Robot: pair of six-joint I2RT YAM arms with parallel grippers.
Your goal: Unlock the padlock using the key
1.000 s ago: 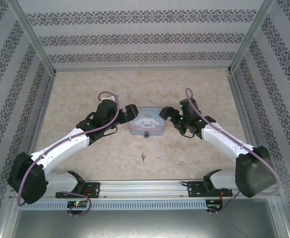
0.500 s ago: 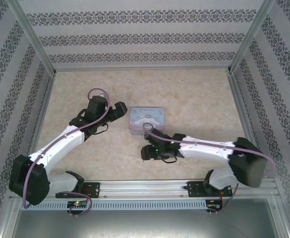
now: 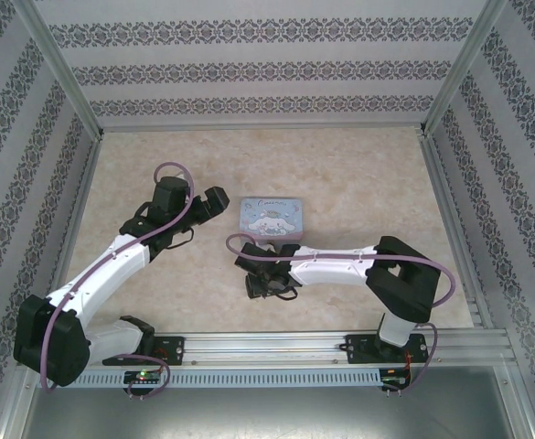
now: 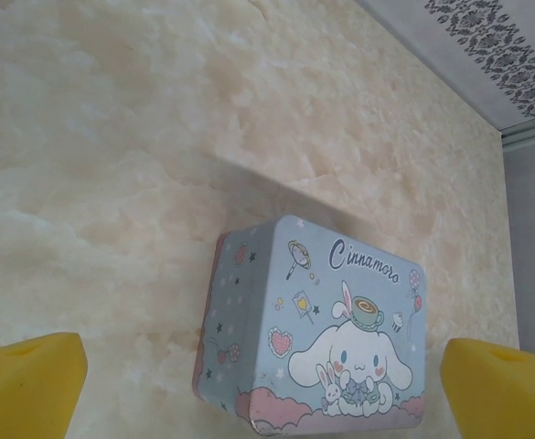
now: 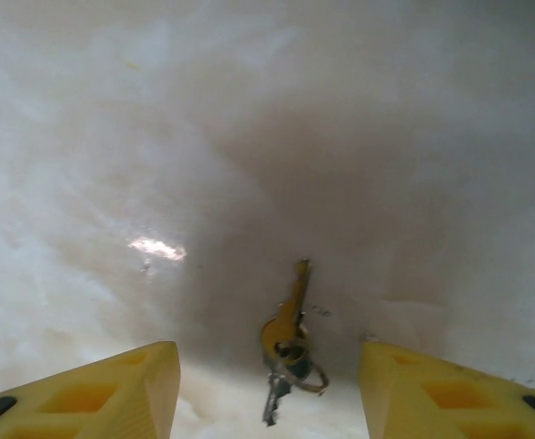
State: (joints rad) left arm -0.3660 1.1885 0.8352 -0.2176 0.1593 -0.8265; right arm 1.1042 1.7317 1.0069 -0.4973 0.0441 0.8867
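Right pincer (image 5: 267, 389): swung over from the tin (image 4: 322, 329), now straddling the key (image 5: 288, 331), fingers apart.
Left pincer (image 4: 265, 380): apart, facing tin.
Meaning: key pickup likely next.

Brass key (image 5: 290, 315), ring (image 5: 309, 375) attached, lying flat on tabletop (image 5: 157, 137).

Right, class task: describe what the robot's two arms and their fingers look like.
The left arm and right arm have white link shells and black joints. A mauve cable loops along each. The finger pads are yellow wedges with hollow recesses.
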